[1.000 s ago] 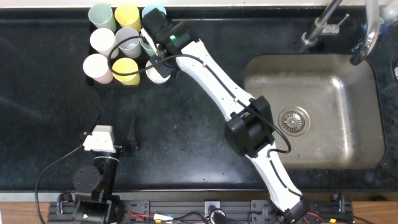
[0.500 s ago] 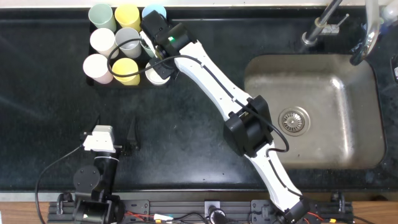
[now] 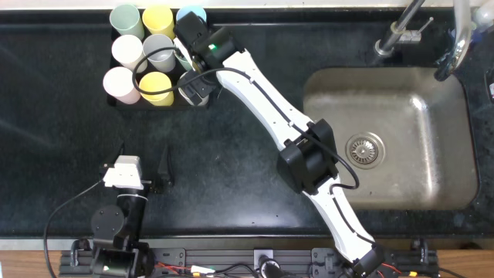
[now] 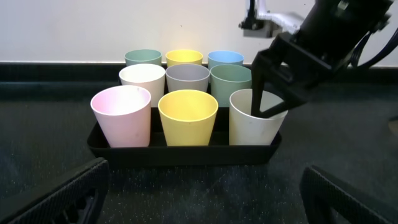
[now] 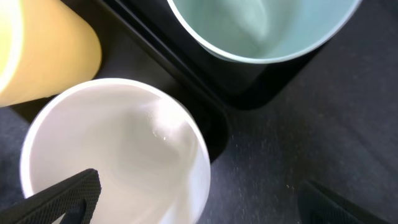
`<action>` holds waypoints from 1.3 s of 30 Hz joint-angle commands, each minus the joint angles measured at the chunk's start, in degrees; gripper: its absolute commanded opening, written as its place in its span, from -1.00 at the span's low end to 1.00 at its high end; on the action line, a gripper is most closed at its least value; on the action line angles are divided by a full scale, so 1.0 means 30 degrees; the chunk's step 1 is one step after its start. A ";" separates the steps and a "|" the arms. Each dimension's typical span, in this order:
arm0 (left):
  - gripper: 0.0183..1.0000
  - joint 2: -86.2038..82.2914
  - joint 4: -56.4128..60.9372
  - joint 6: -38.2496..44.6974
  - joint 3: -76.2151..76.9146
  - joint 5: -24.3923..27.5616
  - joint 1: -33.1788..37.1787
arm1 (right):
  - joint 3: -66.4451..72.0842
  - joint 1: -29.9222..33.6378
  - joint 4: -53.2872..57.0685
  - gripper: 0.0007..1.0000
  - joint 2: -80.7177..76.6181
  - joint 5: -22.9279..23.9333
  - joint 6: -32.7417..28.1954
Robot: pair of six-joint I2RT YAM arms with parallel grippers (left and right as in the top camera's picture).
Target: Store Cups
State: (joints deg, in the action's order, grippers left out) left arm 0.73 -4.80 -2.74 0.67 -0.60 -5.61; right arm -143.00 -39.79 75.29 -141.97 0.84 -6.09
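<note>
Right gripper [image 5: 199, 190] fingers spread wide. One finger sits inside the white plastic cup [image 5: 112, 143], the other outside its rim, so they straddle the wall without clamping it. Left wrist view agrees: the right gripper [image 4: 273, 102] is dipped into that cup [image 4: 258, 127]. The cup stands upright in the front right slot of the black rectangular plastic tray [image 4: 180, 152], nearest the arms.

Left gripper [image 4: 202, 177] fingers wide apart, holding nothing, low over the black speckled countertop [image 3: 247, 185], well apart from the tray and facing it.

Tray holds nine upright cups in three rows of three.
- Front row: pale pink cup [image 4: 121, 115], yellow cup [image 4: 188, 116], then the white one.
- Middle row: white cup [image 4: 142, 78], grey cup [image 4: 188, 78], teal cup [image 4: 230, 78].
- Back row: green cup [image 4: 143, 57], yellow cup [image 4: 184, 57], light blue cup [image 4: 225, 58].

Tray sits at the counter's far left. Stainless steel sink [image 3: 386, 139] is set into the counter on the right.
</note>
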 commanded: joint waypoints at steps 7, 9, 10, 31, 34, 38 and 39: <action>1.00 -0.0189 -0.0015 0.0408 -0.0073 0.0182 0.0044 | -0.3045 0.0699 0.0321 0.99 0.3257 0.0765 0.0029; 1.00 -0.0189 -0.0022 0.0415 -0.0073 0.0182 0.0044 | -0.3045 0.0933 0.0517 1.00 0.4007 0.1392 0.0029; 1.00 -0.0189 -0.0022 0.0415 -0.0073 0.0182 0.0044 | -0.3038 0.1071 0.0656 1.00 0.4342 0.2047 0.0029; 1.00 -0.0189 -0.0015 0.0408 -0.0073 0.0182 0.0044 | 1.4294 1.0528 -0.0357 1.00 1.8979 0.5931 0.4728; 1.00 -0.0189 -0.0022 0.0408 -0.0073 0.0182 0.0044 | 1.8775 1.2531 -0.1129 1.00 2.2782 0.4342 0.5952; 1.00 -0.0189 -0.0022 0.0415 -0.0073 0.0182 0.0044 | 2.4502 1.3376 -0.3388 1.00 2.7933 0.0357 0.4634; 1.00 -0.0189 -0.0022 0.0408 -0.0073 0.0175 0.0044 | 2.5849 1.3311 -0.4131 1.00 2.9092 0.0044 0.3767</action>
State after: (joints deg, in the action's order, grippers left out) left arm 0.73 -4.78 -2.74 0.67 -0.58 -5.61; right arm -72.93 0.62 65.78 -62.06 9.93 8.40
